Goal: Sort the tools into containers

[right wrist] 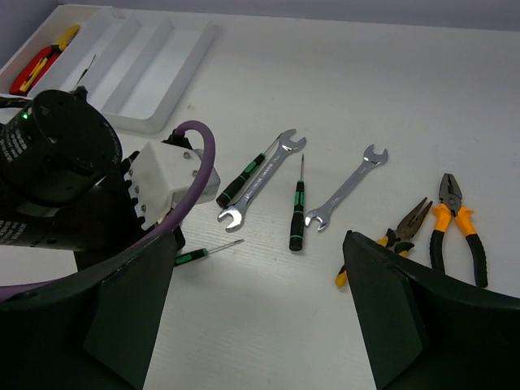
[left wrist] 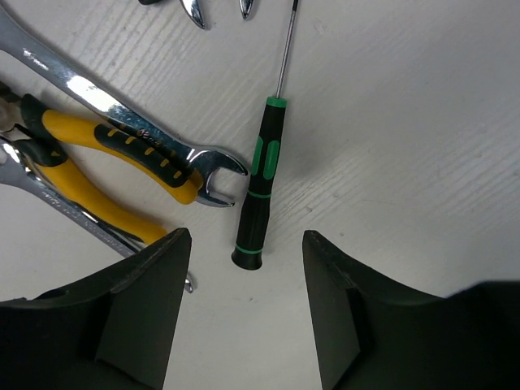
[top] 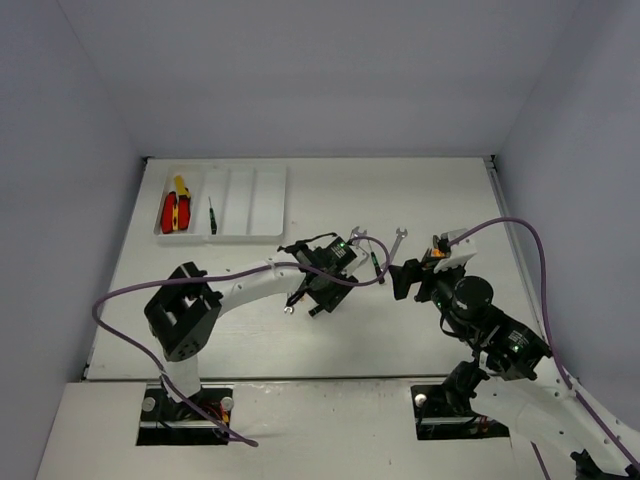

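While the white tray (top: 268,200) sits well apart from our left claw (left wrist: 245,244), bare table (left wrist: 406,162) opens to the claw's right; the wrench (left wrist: 122,110) and yellow pliers (left wrist: 97,142) crowd its left. Its jaws stand spread, pinching nothing. The green-black screwdriver (left wrist: 258,183) lies just ahead, butt toward the gap. We judge it light, stiff and likely to roll, so the thick handle looks the best hold.
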`<state>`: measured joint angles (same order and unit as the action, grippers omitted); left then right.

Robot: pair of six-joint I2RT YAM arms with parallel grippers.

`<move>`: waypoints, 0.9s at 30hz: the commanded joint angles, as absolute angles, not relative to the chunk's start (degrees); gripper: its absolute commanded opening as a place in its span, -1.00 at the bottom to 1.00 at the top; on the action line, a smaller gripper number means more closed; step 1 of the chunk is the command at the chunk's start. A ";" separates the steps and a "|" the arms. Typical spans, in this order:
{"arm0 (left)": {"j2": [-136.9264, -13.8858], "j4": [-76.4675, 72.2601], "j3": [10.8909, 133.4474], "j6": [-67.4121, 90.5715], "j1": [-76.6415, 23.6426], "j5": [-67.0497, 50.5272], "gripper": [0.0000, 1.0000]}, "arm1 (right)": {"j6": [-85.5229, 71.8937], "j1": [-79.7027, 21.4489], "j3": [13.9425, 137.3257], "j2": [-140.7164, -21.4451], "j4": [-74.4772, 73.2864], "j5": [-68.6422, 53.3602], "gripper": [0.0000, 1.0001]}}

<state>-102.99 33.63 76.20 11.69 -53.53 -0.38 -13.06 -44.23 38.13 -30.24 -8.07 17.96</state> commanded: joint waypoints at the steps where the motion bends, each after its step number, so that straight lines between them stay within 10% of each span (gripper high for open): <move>1: -104.72 31.77 76.64 14.00 -54.14 -0.19 0.04 | -13.50 -43.95 40.91 -30.37 -6.37 20.64 0.62; 17: -105.16 31.81 74.09 18.01 -56.24 -1.58 -0.80 | -13.89 -43.95 40.69 -30.24 -6.77 22.06 0.62; 27: -93.07 36.43 78.27 21.28 -50.16 5.54 -0.87 | -13.80 -43.95 40.87 -30.15 -6.81 22.85 0.63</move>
<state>-100.35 35.12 73.92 18.54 -55.29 1.02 -13.47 -44.23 38.15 -29.77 -9.33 20.65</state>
